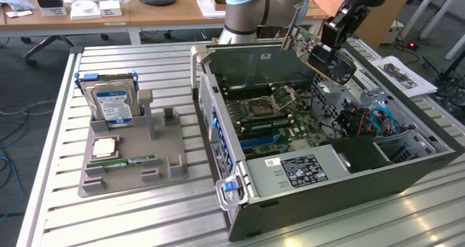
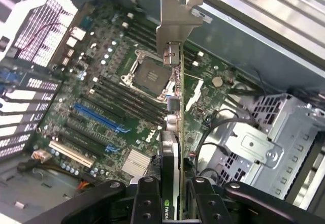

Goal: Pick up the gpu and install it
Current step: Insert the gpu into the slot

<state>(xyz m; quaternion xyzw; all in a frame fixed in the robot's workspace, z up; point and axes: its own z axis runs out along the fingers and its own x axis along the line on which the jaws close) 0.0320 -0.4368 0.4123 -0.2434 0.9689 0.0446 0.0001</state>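
The end effector [image 2: 172,203] grips the gpu [image 2: 170,155] over the motherboard [image 2: 96,89]; align its edge parallel with the blue slot [image 2: 99,118].

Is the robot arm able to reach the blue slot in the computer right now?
Probably yes. The case is open, and the gripper holding the gpu hangs above the board with nothing over the blue slot.

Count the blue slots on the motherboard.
1. A long blue slot runs across the middle of the board; the small blue piece beside the silver heat sink is the latch of a black slot. The graphics card held in the tool may hide more.
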